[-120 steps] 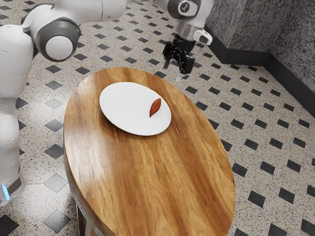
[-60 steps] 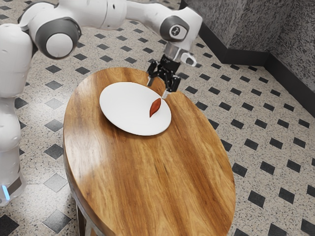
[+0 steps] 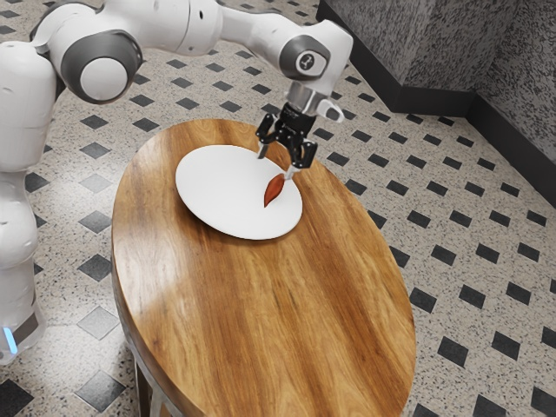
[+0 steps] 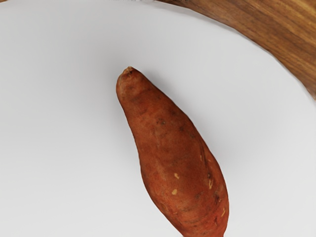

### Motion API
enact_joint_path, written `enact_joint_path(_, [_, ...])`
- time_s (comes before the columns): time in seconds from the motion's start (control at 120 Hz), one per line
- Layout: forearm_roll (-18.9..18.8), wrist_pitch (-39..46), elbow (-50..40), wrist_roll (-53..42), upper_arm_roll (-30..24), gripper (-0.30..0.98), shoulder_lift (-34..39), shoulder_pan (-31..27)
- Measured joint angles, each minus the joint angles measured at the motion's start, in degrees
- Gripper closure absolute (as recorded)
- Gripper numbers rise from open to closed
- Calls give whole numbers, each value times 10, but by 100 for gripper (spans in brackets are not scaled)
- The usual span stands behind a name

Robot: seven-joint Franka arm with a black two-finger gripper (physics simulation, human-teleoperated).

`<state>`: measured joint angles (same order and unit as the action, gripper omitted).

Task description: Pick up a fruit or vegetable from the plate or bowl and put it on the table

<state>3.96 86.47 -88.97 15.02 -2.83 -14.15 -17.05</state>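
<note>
While gripper [image 3: 275, 166] hovers, sweet potato [image 3: 274, 190] below.

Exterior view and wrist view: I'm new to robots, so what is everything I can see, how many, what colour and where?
sweet potato: one, reddish-brown, on the plate
plate: one, white, on the table
table: one, brown wood, standing on the floor
floor: one, pale speckled with dark squares, around the table
walls: two faces, mottled grey, exterior view's upper right
skirting: one band, dark, along the walls' foot
arm: one, white and grey, from the exterior view's left
gripper: one, black, open, near the sweet potato
</note>
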Motion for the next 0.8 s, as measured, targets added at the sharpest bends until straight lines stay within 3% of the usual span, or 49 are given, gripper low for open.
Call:
enact_joint_path(0.333, [2, 17, -64, 12, 0, 0, 46, 0])
enact_joint_path(0.8, [1, 79, -68, 21, -2, 0, 43, 4])
